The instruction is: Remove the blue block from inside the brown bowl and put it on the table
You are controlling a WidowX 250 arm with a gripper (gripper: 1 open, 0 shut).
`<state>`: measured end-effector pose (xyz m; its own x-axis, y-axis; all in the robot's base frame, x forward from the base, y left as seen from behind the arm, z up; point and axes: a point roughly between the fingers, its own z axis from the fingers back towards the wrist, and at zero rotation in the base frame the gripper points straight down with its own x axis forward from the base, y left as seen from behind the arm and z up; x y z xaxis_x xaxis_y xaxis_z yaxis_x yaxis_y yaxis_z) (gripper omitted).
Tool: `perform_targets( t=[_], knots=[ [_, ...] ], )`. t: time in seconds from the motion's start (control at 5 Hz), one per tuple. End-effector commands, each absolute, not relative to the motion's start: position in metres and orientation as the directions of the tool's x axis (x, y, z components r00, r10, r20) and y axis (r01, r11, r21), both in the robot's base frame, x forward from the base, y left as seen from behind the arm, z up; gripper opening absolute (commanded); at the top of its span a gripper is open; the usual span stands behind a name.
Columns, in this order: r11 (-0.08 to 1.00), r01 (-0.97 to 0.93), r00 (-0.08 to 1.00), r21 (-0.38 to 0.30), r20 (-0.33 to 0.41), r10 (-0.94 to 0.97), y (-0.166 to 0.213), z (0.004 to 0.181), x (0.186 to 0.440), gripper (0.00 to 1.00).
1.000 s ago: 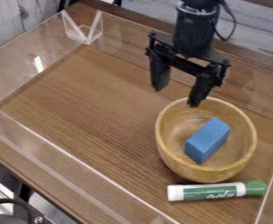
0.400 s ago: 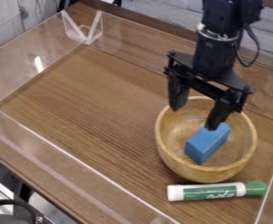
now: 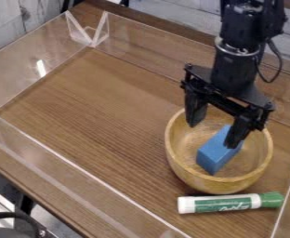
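Gripper (image 3: 222, 123) jaws spread wide, empty, poised over brown bowl (image 3: 185, 160). Blue block (image 3: 217, 152) lies in bowl, not yet grasped. Remaining: grasp, lift, place on table (image 3: 98, 102).

One blue block (image 3: 219, 150). One brown bowl (image 3: 182, 158). One green-and-white marker (image 3: 230, 202). One gripper (image 3: 218, 128), two fingers. One table (image 3: 98, 112), clear plastic walls (image 3: 36, 153) bordered it.
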<state>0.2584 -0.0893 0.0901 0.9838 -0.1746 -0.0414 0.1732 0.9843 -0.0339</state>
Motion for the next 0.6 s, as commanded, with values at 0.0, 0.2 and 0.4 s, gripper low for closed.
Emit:
perform_targets(
  t=[0.0,0.2,0.4],
  knots=[
    [0.981,0.186,0.983,-0.048,0.004,-0.186,-0.094,0.094,0.26,1.0],
    [0.98,0.193,0.981,-0.054,0.01,-0.193,-0.097,0.087,0.261,1.0],
    [0.977,0.204,0.979,-0.058,0.027,-0.202,-0.098,0.08,0.262,1.0]
  ],
)
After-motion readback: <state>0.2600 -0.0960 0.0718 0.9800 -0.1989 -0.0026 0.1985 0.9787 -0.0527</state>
